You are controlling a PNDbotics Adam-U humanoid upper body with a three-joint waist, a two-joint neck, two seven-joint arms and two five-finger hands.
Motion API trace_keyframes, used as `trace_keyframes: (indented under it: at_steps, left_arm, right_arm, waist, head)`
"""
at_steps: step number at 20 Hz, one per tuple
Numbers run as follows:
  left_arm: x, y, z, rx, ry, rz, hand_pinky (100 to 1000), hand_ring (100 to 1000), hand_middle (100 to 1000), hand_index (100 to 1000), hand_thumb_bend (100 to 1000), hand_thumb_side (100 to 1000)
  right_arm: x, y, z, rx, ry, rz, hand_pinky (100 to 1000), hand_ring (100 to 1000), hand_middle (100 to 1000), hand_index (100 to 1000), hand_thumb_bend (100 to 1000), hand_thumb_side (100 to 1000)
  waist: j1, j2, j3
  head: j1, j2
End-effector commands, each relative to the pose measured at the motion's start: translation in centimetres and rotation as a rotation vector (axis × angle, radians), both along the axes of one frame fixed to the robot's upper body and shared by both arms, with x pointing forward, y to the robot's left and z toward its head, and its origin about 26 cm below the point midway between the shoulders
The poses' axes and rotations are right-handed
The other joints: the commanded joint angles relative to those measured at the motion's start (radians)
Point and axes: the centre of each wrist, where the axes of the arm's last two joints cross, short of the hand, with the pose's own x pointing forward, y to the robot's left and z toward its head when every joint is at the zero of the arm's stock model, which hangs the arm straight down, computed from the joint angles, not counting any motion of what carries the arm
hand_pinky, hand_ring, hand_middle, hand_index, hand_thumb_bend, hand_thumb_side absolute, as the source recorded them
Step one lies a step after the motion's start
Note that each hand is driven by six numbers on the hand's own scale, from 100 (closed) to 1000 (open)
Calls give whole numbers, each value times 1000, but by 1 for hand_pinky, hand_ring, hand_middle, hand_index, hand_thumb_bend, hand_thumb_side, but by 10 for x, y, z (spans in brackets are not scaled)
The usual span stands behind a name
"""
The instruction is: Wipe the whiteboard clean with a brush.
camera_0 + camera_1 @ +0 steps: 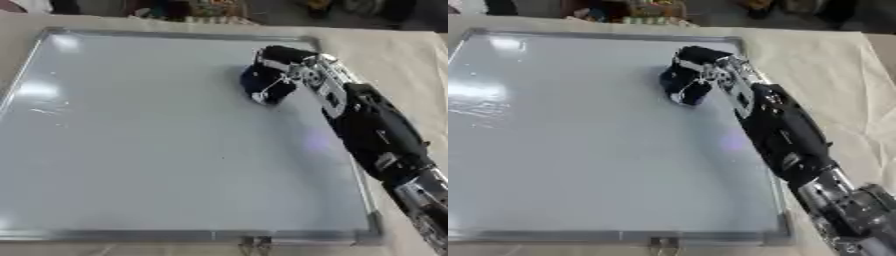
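A large whiteboard (131, 150) with a silver frame lies flat on the cloth-covered table and fills most of both views. Its surface looks plain, with only glare patches at the left. My right hand (282, 70) reaches in from the lower right to the board's upper right part. Its fingers are curled round a dark blue brush (261, 82), which rests on the board. A faint purple smudge (315, 141) shows on the board beside my forearm. My left hand shows in neither view.
A beige cloth (833, 75) covers the table around the board, with open room to the right. Colourful items (636, 12) sit beyond the far edge. A small metal clip (254, 244) sits on the board's near frame.
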Motion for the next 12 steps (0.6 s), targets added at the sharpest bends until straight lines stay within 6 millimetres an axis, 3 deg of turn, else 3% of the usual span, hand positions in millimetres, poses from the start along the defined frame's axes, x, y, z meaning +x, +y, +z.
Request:
trace_keyframes:
  at_steps: [1, 12]
  left_arm:
    - [-1, 0, 4, 15, -19, -2, 403, 470, 435, 520, 100, 932]
    - [-1, 0, 5, 15, -20, -4, 404, 470, 436, 520, 100, 931]
  right_arm:
    - [0, -19, -17, -52, 53, -67, 311, 406, 152, 140, 100, 100]
    - [-2, -5, -12, -72, 54, 18, 312, 404, 151, 139, 100, 100]
  waist:
    - [7, -5, -1]
    - [4, -8, -1]
  head:
    - [1, -13]
    - [-5, -16]
